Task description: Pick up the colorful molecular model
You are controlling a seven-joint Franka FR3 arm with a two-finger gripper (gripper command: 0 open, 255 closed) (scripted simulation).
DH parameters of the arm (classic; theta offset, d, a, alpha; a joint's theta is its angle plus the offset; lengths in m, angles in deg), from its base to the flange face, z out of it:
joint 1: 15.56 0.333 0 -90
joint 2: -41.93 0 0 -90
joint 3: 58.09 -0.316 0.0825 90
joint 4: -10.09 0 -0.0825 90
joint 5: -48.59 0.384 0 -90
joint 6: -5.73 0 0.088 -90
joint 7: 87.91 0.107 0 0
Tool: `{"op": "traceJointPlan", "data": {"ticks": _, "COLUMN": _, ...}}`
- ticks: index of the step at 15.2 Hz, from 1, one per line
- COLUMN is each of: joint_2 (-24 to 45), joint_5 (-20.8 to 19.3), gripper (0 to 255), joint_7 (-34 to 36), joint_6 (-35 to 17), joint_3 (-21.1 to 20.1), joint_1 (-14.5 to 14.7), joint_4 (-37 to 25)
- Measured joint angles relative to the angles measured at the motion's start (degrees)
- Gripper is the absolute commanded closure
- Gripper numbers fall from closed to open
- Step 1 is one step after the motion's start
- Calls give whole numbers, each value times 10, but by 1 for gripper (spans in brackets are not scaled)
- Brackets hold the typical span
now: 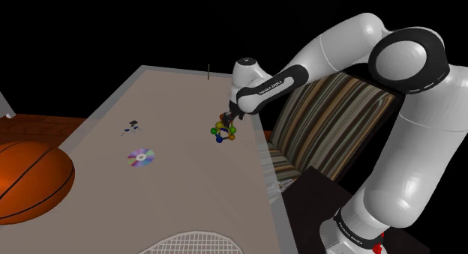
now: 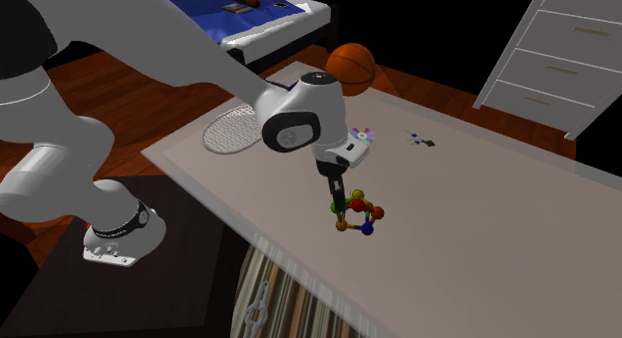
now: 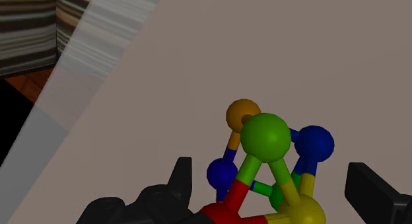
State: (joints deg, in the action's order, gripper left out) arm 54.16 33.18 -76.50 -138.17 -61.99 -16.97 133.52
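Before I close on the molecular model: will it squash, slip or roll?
The molecular model looks like stiff balls on short rods, so it probably keeps its shape. Its round balls may slip or twist as the open gripper closes. Pushed across the flat table, its cage shape would likely tip, not roll far.

One desk carries three small things: one colourful molecular model, one shiny disc, and one dark-and-white object too small to identify. On the model, the wrist view shows seven balls: two blue, two green, one orange, one red, one yellow. Elsewhere there are one racket, one basketball, one striped chair, one white dresser and one bed. One white arm bears one end effector with two black fingers.
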Motion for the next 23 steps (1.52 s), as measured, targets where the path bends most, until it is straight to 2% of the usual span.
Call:
{"op": "traceJointPlan", "data": {"ticks": 8, "joint_2": 55, "joint_5": -30, "gripper": 0, "joint_7": 28, "joint_6": -43, "joint_3": 10, "joint_1": 9, "joint_4": -11}}
{"op": "traceJointPlan", "data": {"ticks": 9, "joint_2": 59, "joint_5": -31, "gripper": 255, "joint_7": 29, "joint_6": -46, "joint_3": 11, "joint_1": 8, "joint_4": -12}}
{"op": "traceJointPlan", "data": {"ticks": 19, "joint_2": 61, "joint_5": -32, "gripper": 255, "joint_7": 29, "joint_6": -48, "joint_3": 11, "joint_1": 9, "joint_4": -14}}
{"op": "traceJointPlan", "data": {"ticks": 23, "joint_2": 45, "joint_5": -23, "gripper": 255, "joint_7": 20, "joint_6": -29, "joint_3": 7, "joint_1": 6, "joint_4": -16}}
